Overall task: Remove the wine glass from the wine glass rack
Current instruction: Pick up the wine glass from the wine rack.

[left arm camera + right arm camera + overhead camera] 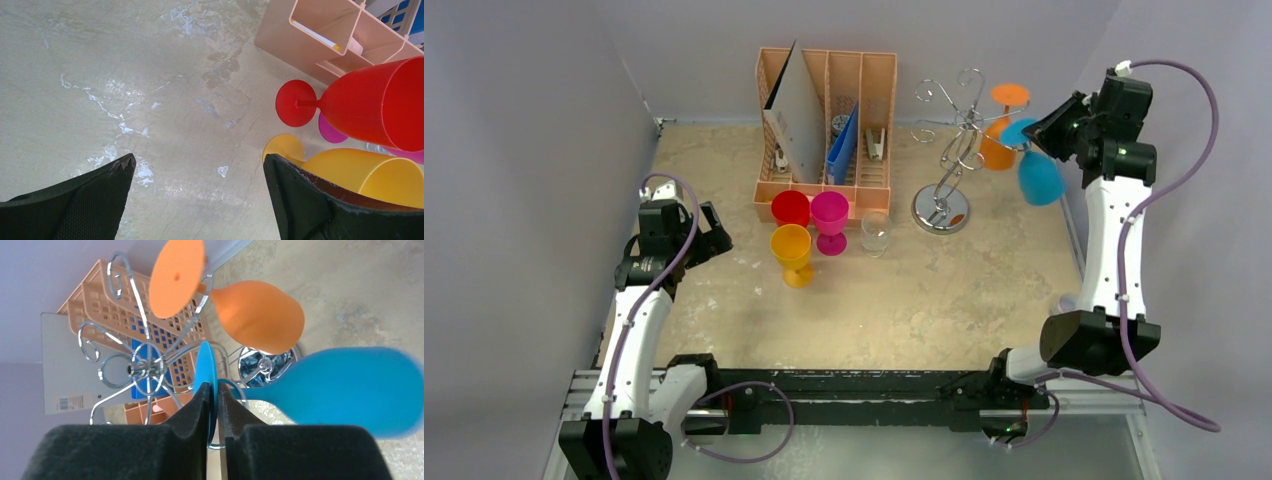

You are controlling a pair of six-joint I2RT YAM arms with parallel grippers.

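Note:
The wine glass rack (pixel 954 150), a silver wire stand on a shiny disc base, stands at the back right. Two glasses hang from it upside down and tilted: an orange wine glass (pixel 998 148) and a blue wine glass (pixel 1039 178). My right gripper (pixel 213 390) is shut on the thin round foot (pixel 206 365) of the blue glass. The blue bowl (pixel 350 390) points off to the right, and a wire arm of the rack (pixel 145 367) curls by its stem. My left gripper (pixel 200 162) is open over bare table, far from the rack.
A peach slotted organiser (pixel 824 120) with a grey board and a blue folder stands at the back centre. In front of it stand a red glass (pixel 790 208), a magenta glass (pixel 830 215), a yellow glass (pixel 791 250) and a small clear glass (pixel 875 232). Walls close in on both sides.

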